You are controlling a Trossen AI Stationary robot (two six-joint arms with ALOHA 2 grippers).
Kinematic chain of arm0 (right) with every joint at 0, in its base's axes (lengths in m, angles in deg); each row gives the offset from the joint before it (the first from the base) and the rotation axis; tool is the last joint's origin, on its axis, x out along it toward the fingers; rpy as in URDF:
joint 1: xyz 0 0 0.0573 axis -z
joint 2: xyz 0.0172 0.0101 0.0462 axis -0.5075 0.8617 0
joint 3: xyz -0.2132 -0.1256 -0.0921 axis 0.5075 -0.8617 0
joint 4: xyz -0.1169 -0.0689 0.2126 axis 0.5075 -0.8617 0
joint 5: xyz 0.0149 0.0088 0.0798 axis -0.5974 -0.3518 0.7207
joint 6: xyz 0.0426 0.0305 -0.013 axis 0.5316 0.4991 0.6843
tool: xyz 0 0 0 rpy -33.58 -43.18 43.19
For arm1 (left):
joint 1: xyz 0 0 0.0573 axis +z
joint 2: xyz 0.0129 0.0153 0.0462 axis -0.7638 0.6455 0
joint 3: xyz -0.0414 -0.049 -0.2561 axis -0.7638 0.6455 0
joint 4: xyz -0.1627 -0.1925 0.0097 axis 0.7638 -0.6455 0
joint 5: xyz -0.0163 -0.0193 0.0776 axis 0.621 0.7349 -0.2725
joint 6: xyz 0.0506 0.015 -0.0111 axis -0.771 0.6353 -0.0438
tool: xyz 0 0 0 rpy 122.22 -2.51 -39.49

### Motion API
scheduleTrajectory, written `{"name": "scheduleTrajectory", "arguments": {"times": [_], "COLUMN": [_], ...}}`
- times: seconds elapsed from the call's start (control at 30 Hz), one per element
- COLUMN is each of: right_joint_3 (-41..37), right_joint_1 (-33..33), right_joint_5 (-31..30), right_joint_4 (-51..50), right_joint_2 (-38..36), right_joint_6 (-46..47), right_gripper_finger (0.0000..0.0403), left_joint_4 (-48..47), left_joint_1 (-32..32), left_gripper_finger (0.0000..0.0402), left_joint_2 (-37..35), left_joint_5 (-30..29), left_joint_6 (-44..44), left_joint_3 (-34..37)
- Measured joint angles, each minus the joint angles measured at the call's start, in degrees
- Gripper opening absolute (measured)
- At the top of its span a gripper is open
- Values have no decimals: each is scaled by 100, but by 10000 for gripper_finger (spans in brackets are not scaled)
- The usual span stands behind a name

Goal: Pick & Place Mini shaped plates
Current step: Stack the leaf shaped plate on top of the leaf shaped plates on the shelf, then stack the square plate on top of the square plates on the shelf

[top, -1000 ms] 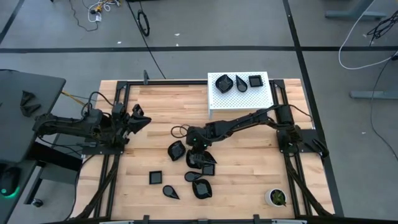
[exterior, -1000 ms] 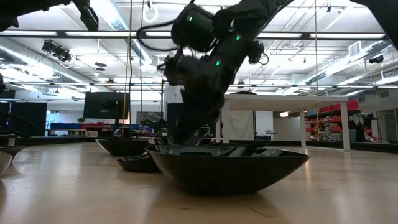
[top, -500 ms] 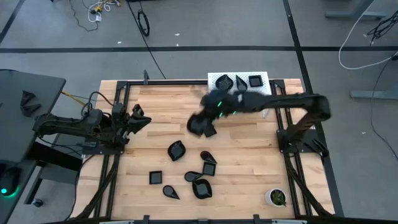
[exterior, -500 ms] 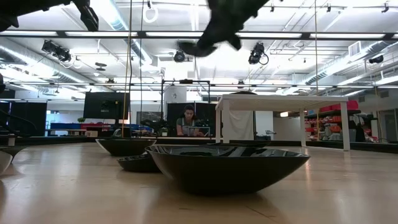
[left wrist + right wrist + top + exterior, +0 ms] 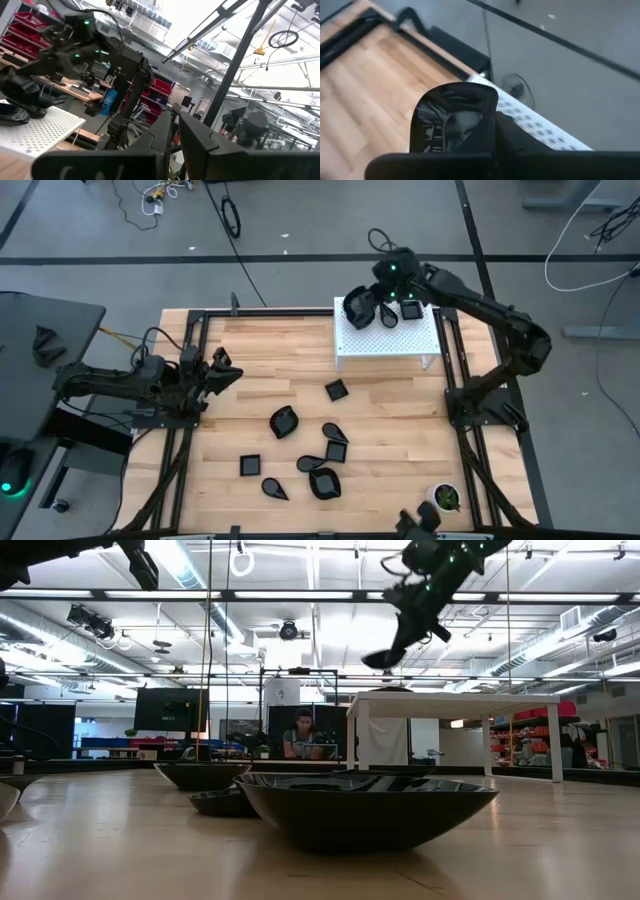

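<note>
My right gripper (image 5: 370, 298) is shut on a glossy black rounded mini plate (image 5: 451, 125), high above the left end of the white perforated stand (image 5: 420, 340). The low view shows the plate (image 5: 385, 658) hanging under the gripper (image 5: 405, 632). A teardrop plate (image 5: 388, 314) and a square plate (image 5: 411, 310) rest on the stand. Several more black plates lie on the wooden table, among them a small square one (image 5: 337, 390) and a larger one (image 5: 284, 421). My left gripper (image 5: 224, 369) waits slightly open near the table's left edge. My right gripper holds the plate by its rim on one side (image 5: 490, 117); a dark finger (image 5: 507, 135) lies along that edge. The plate is lifted clear and sits tilted below the fingers, above the stand. The other finger is hidden by the plate.
A white cup with green contents (image 5: 444, 497) stands at the near right corner. Black frame rails run along the table's left (image 5: 190, 340) and right (image 5: 460, 380) sides. In the low view big dark plates (image 5: 365, 805) fill the foreground, and a person (image 5: 303, 735) sits far behind the table.
My right gripper has risen from the cluster of plates at the table's middle with a plate. It has swung toward the far edge and the right, ending high over the white stand. The plate has gone from the table to hanging clear in the air.
</note>
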Motion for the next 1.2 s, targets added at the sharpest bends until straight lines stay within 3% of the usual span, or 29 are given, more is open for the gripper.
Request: {"name": "scheduleTrajectory", "arguments": {"times": [0.3,0.57,1.0,1.2], "right_joint_3": [-376,-1045,-1131,-1131], "right_joint_1": [540,569,546,-62], "right_joint_5": [616,673,635,612], "right_joint_4": [194,851,1074,1082], "right_joint_2": [161,156,-187,-665], "right_joint_6": [96,247,-260,-582], "right_gripper_finger": [2,11,163,188], "left_joint_4": [-2,-2,-2,-2], "left_joint_1": [0,0,0,0], "left_gripper_finger": [42,42,42,42], "left_joint_2": [2,0,0,0], "left_joint_5": [2,0,2,2], "left_joint_6": [0,0,0,0], "left_joint_3": [0,-2,-2,-1]}}
